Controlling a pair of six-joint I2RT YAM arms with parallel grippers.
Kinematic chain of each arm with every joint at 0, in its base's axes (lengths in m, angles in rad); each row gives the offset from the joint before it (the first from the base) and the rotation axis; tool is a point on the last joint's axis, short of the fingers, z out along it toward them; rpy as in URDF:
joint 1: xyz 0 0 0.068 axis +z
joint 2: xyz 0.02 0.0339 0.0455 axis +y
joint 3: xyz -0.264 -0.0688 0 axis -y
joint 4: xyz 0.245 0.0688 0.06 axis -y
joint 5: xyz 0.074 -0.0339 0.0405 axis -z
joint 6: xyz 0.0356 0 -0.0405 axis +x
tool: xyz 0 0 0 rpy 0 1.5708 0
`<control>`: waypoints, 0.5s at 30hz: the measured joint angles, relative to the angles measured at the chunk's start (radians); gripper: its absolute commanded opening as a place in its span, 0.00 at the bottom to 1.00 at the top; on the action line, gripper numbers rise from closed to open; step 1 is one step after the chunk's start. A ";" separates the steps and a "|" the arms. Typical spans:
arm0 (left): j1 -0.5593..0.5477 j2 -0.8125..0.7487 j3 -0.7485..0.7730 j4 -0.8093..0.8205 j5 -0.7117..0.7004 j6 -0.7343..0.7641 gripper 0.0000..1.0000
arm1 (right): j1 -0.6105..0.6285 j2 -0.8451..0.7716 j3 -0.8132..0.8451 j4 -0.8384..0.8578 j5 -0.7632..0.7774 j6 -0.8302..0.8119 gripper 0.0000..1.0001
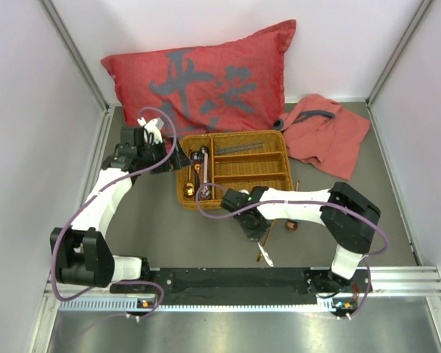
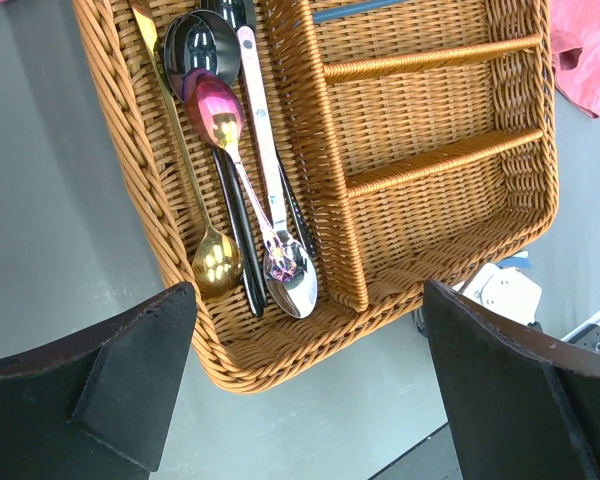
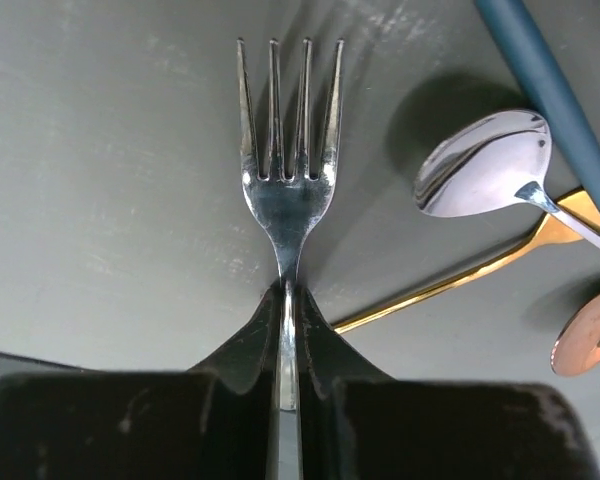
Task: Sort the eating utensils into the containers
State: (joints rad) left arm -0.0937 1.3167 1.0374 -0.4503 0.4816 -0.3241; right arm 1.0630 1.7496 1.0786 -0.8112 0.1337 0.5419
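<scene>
Across the rear of the surface [image 1: 169, 246]: a red cushion [image 1: 206, 81] and a pink cloth [image 1: 327, 132] lie behind and to the right of the work area; neither is a target.
Tray [image 1: 287, 165]: woven wicker, centred just in front of the cushion. The long compartment [image 2: 185, 170] runs near-to-far along its left end; the three short compartments [image 2: 430, 110] run left-to-right.
Tray contents: the long compartment holds a gold spoon [image 2: 217, 262], a black spoon [image 2: 205, 45], an iridescent pink spoon [image 2: 215, 110] and a silver spoon [image 2: 292, 285]. The far short compartment holds a dark utensil; the other two appear bare.
Left end effector [image 2: 308, 300]: fingers spread wide, holding nothing, hovering by the left edge of the tray.
Right end effector [image 3: 285, 300]: fingers pressed together on the handle of a silver fork [image 3: 285, 190]. Whether the fork is clear of the surface cannot be told.
Fork position: near the front of the tray, on its near side; the right arm is the nearer and carries it.
Key relation: the long axis of the fork lies in line with the fingers, tines leading toward the tray in the top view. The wrist likely needs turning to match a short compartment.
Obstructions: the left arm occupies the tray's left end; the right-hand approach looks free.
Loose utensils: a second silver spoon [image 3: 480, 165], a dark blue handle [image 3: 545, 90], a gold handle [image 3: 450, 285] and a copper spoon [image 3: 590, 345] lie just beside the fork.
</scene>
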 measured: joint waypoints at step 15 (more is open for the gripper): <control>0.000 -0.006 -0.002 -0.003 -0.005 0.010 0.98 | 0.000 -0.314 0.102 0.045 -0.024 -0.201 0.00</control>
State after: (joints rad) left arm -0.0937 1.3109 1.0355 -0.4534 0.4767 -0.3138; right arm 1.0630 1.4353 1.1809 -0.7658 0.1101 0.3408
